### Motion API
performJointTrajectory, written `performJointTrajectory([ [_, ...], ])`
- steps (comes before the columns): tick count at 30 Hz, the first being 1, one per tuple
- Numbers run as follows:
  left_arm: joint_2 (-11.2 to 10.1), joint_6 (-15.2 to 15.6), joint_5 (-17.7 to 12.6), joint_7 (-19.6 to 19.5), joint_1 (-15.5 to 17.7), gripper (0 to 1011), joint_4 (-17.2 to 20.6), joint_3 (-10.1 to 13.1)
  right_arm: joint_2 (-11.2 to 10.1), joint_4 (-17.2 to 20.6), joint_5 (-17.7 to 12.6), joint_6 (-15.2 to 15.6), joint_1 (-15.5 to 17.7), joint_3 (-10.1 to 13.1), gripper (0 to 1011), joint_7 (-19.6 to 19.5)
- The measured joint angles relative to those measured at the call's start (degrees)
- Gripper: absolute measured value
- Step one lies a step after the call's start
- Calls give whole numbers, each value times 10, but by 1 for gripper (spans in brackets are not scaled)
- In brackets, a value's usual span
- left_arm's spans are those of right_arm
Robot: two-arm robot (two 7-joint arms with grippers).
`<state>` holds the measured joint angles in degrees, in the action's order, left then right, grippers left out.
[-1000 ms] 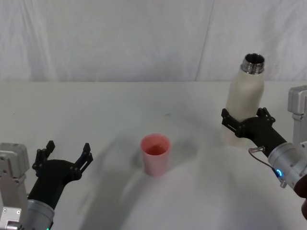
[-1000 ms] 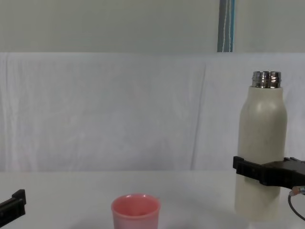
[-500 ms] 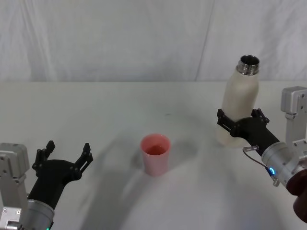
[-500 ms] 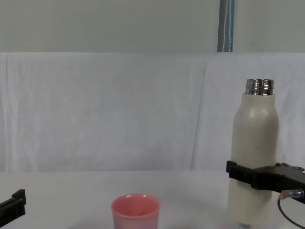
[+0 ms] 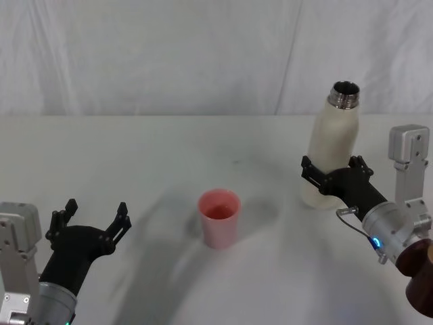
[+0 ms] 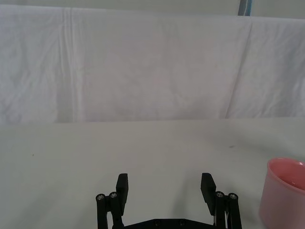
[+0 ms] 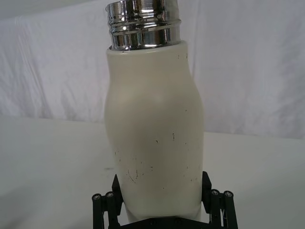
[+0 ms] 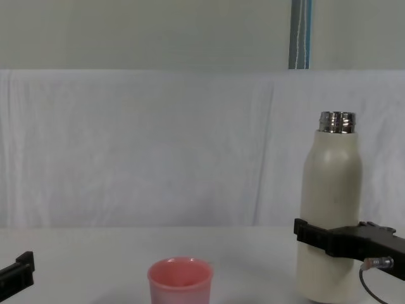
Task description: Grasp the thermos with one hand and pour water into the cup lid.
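Right gripper [image 5: 329, 177]: I see its fingers clamped round the lower body of the thermos [image 5: 331, 149], one on each side. Thermos: upright, right side of the bench [image 5: 135, 156], cream-white matte, rounded shoulders, shiny threaded steel neck, uncapped. Cup lid [image 5: 219, 217]: pink, tapered, smooth rim, standing mid-bench, well apart from the thermos, to its left. Left gripper [image 5: 93, 221]: fingers spread, holding nothing, low at my near left.
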<state>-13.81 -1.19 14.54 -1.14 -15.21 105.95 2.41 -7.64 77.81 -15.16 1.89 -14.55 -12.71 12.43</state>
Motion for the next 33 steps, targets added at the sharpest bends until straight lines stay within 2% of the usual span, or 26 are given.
performJointTrajectory([
  [15, 0, 0, 0, 0, 0, 1001, 0, 0, 2, -11, 9, -8, -3, -11, 961, 1],
  [33, 0, 0, 0, 0, 0, 1001, 0, 0, 2, -14, 12, -4, -4, -14, 961, 4],
])
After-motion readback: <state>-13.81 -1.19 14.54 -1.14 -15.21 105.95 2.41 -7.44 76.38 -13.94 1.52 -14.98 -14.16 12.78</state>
